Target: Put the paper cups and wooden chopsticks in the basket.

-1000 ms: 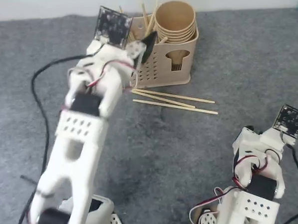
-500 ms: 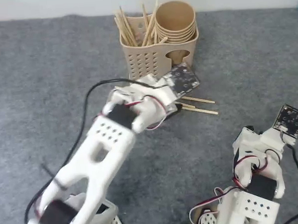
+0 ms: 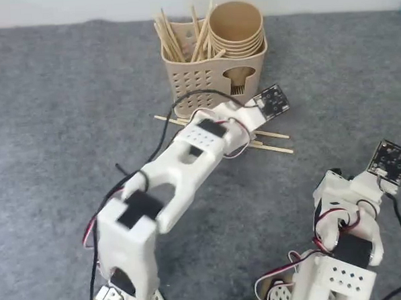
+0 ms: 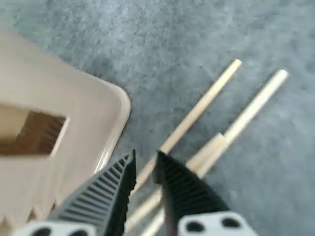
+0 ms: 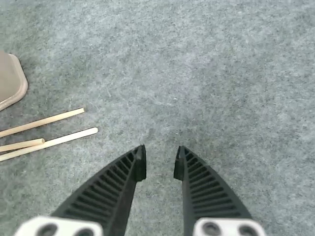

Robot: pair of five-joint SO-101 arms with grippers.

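**A:** High view?
**B:** The basket [image 3: 214,82] sits at top centre with the paper cups [image 3: 234,27] nested inside. The loose chopsticks [image 3: 274,147] lie on the grey mat [image 3: 65,130] just below it.

**A:** Left wrist view?
**B:** The left gripper [image 4: 145,164] has its fingers narrowly parted and straddles one stick beside the basket. I'd lower fully, then pinch a single stick near its middle.

**A:** Right wrist view?
**B:** The right gripper [image 5: 160,163] has its fingers slightly spread and holds nothing, apart from the sticks.
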